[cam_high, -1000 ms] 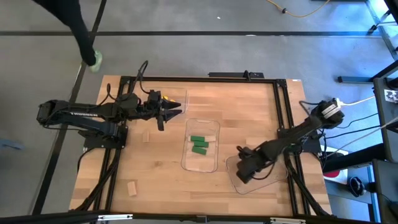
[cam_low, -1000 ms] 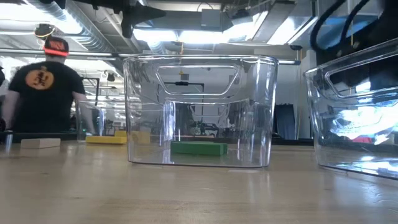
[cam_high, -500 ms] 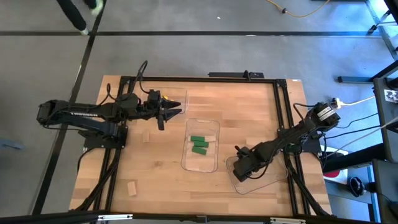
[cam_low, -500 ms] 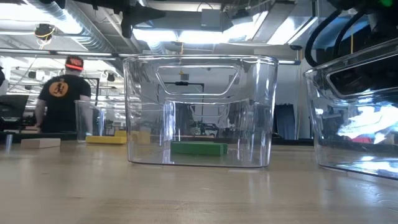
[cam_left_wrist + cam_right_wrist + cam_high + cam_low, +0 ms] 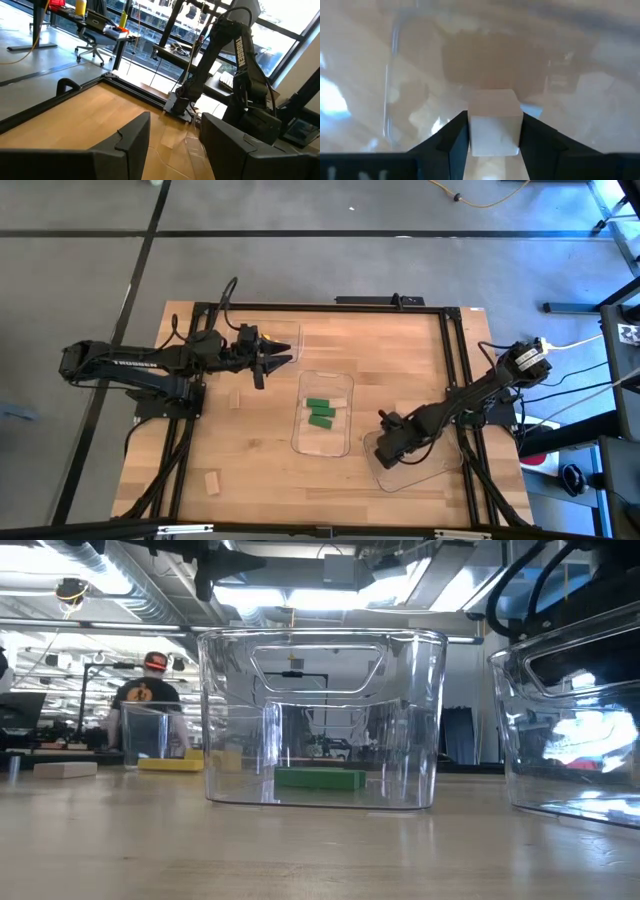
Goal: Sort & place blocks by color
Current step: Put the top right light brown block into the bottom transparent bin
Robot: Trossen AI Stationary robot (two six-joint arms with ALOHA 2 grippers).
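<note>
Our right gripper [image 5: 492,137] sits low over the right-hand clear tray [image 5: 430,472], a pale tan block [image 5: 493,122] pinched between its fingers, tray floor directly beneath. Left gripper [image 5: 277,356] waits open, empty, at the far tray. Green blocks [image 5: 320,412] lie in the middle tray.

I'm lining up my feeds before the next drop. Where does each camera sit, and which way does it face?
High: overhead, looking straight down; both arms show, left end effector, right end effector.
Low: table height, looking level through the middle tray; left end effector at the top edge.
Left wrist: past its own open fingers across the table toward the right arm.
Right wrist: down into a clear tray, a pale tan block between its fingers.
Shared: green blocks appear in the high and low views.
</note>
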